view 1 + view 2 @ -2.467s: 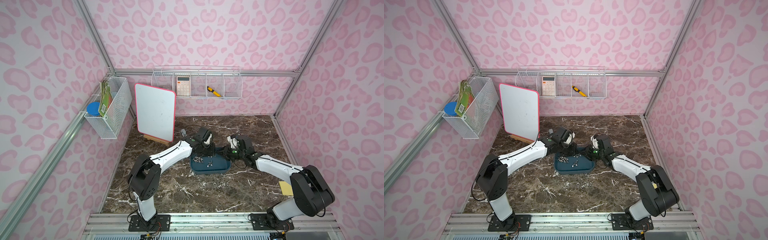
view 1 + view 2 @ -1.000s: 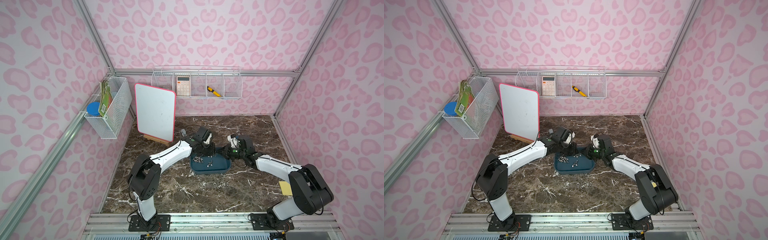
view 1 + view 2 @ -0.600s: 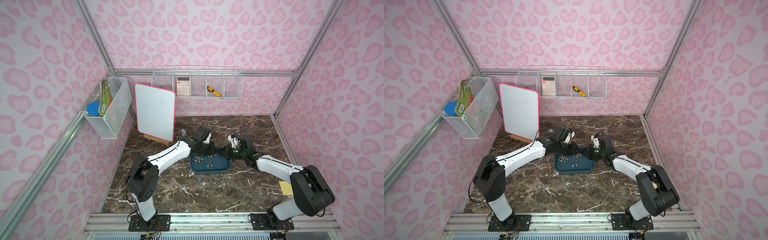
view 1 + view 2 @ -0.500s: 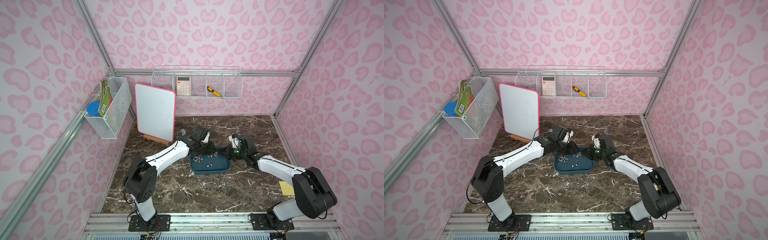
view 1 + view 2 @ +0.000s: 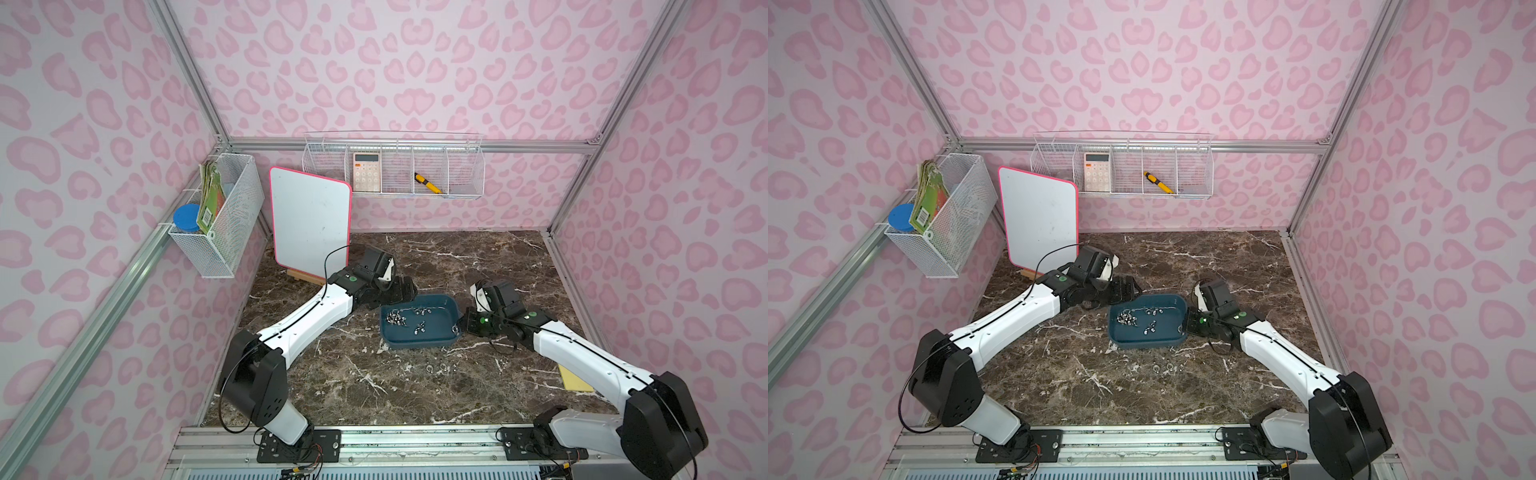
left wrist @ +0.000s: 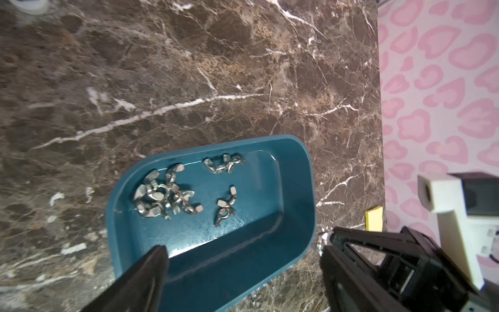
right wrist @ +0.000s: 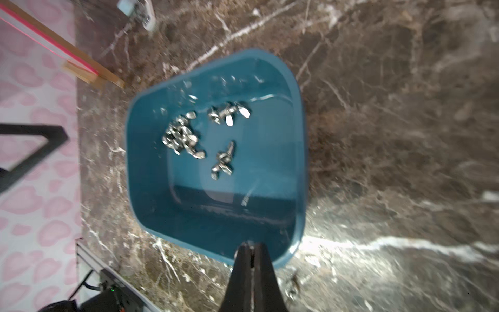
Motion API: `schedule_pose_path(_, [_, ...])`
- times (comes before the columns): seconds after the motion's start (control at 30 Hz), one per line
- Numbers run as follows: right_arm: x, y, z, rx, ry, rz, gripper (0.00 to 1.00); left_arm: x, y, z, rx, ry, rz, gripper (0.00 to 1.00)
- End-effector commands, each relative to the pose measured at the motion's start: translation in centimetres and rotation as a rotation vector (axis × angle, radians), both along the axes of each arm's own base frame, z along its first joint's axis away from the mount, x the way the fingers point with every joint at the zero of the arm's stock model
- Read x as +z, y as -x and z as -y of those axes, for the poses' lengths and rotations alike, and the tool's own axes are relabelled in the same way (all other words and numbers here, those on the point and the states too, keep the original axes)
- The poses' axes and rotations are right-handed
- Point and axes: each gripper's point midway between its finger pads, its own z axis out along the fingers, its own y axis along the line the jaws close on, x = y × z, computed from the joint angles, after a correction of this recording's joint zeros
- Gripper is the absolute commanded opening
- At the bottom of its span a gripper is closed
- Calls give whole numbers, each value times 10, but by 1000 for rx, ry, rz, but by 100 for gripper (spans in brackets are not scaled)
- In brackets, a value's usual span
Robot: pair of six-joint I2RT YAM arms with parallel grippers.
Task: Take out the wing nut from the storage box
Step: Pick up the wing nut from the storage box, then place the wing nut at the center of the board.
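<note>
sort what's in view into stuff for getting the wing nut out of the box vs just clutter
For the job: storage box, wing nuts inside it, left gripper, right gripper.

Lying about: whiteboard, calculator, yellow sticky pad, back wire basket, side wire basket.

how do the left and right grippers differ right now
The left gripper is wide open; the right gripper is shut tight. The left gripper sits at the end of the storage box nearer the whiteboard; the right gripper is at the opposite end, tip at the rim. Both are black and raised above the table.
</note>
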Motion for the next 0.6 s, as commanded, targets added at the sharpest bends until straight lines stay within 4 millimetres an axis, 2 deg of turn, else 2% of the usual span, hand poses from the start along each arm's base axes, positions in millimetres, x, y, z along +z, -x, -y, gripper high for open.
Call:
schedule_pose_path(0.0, [-26, 30, 27, 16, 182, -71, 1, -1, 3, -13, 20, -35, -5, 99])
schedule_pose_path(0.13, [-47, 54, 30, 31, 221, -127, 1, -1, 5, -21, 32, -44, -7, 99])
schedule_pose_path(0.23, [-61, 63, 30, 40, 249, -161, 1, -1, 7, -24, 40, -51, -8, 99])
schedule_pose_path(0.57, [-76, 56, 21, 48, 289, -177, 0, -2, 10, -31, 65, -62, -9, 99])
